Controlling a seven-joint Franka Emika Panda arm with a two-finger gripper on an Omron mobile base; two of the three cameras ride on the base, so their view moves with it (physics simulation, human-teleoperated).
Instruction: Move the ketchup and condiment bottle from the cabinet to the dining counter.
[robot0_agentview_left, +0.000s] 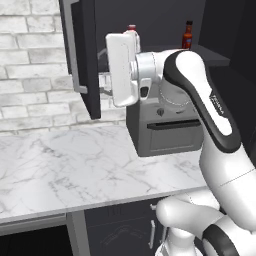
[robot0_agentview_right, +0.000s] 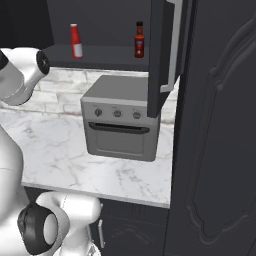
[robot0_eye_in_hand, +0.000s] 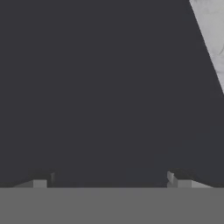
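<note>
Gripper (robot0_eye_in_hand: 109, 183) spread wide, empty, facing the dark cabinet (robot0_agentview_left: 82, 60) door. Toaster oven (robot0_agentview_right: 122, 125) sits below the cabinet shelf. Ketchup (robot0_agentview_right: 76, 41) stands upright at shelf left, behind and above the hand; condiment bottle (robot0_agentview_right: 139, 40) upright, well apart to ketchup's right.

The small red plastic squeeze ketchup bottle (robot0_agentview_right: 76, 41) with a whitish cap stands upright on the shelf of the open dark charcoal wall cabinet (robot0_agentview_right: 100, 53). The small dark brown-red condiment bottle (robot0_agentview_right: 139, 40) with a pale label stands upright on the same shelf, well apart from it.
</note>
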